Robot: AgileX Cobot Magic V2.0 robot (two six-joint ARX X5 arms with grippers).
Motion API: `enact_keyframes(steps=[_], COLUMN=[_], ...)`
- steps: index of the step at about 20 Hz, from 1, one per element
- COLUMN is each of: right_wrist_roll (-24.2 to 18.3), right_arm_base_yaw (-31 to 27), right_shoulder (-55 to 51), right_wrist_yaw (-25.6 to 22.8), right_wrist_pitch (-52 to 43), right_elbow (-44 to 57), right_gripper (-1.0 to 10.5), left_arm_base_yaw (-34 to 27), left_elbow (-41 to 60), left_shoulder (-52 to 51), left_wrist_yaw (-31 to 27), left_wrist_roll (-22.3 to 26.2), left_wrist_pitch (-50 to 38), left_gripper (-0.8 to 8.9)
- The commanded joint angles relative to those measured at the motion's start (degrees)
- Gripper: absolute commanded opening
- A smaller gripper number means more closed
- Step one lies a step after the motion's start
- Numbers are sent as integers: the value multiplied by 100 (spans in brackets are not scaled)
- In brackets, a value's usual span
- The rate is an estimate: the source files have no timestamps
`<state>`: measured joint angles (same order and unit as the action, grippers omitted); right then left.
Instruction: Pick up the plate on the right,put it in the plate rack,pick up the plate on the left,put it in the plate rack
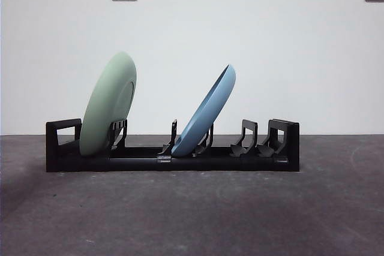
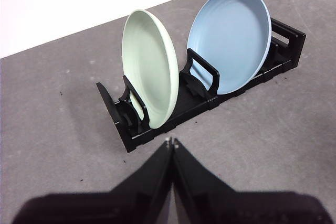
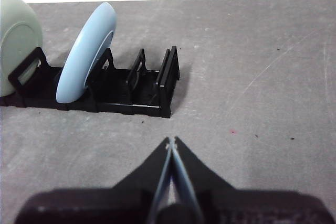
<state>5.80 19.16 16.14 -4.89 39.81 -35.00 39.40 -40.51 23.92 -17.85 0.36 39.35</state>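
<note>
Now —
Rack (image 1: 210, 163): black plastic, curved dividers.
Green plate (image 1: 108, 105): smooth, slotted.
Blue plate (image 1: 207, 112): leaning.
Left gripper (image 2: 171, 142): pressed together, empty.
Right gripper (image 3: 171, 141): pressed together, empty.

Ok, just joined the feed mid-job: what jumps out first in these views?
Two plates standing tilted in the plate rack: the green plate near one boxy end, the blue plate around the middle, both leaning the same way. The slots past the blue plate hold nothing. The left gripper and right gripper hang shut above the grey table, short of the rack, holding nothing.

Front camera low, level; wrist cameras high, sharing plate rack (image 1: 174, 159)
</note>
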Motion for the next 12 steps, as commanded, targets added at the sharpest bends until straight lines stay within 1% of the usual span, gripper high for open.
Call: enact_keyframes(steps=[1, 5, 6, 7, 8, 9, 10, 12], right_wrist_roll=[68, 68, 68, 68, 68, 68, 68, 68], right_arm_base_yaw=[9, 9, 9, 9, 9, 9, 9, 9], right_shoulder=[-2, -2, -2, -2, -2, -2, -2, -2], right_wrist_yaw=[-2, -2, -2, -2, 2, 2, -4, -2], right_wrist_pitch=[-26, -26, -26, -26, -28, -26, -28, -26], right_elbow=[66, 66, 66, 66, 66, 66, 66, 66], right_gripper=[5, 5, 5, 5, 5, 5, 5, 5], left_arm_base_yaw=[-7, -7, -20, -129, -286, -507, -798, -1449], left_elbow=[39, 39, 42, 44, 55, 87, 153, 459], left_shoulder=[-7, -7, -24, -142, -212, -295, -411, -702], left_wrist_yaw=[-9, -9, -55, -146, -149, -105, 61, 645], left_wrist_roll=[-50, -22, 442, 667, 835, 874, 874, 918], left_wrist_pitch=[-24, -24, -11, 4, 0, -94, -256, -852], left_gripper=[-3, -3, -3, -3, -3, -3, -3, -3])
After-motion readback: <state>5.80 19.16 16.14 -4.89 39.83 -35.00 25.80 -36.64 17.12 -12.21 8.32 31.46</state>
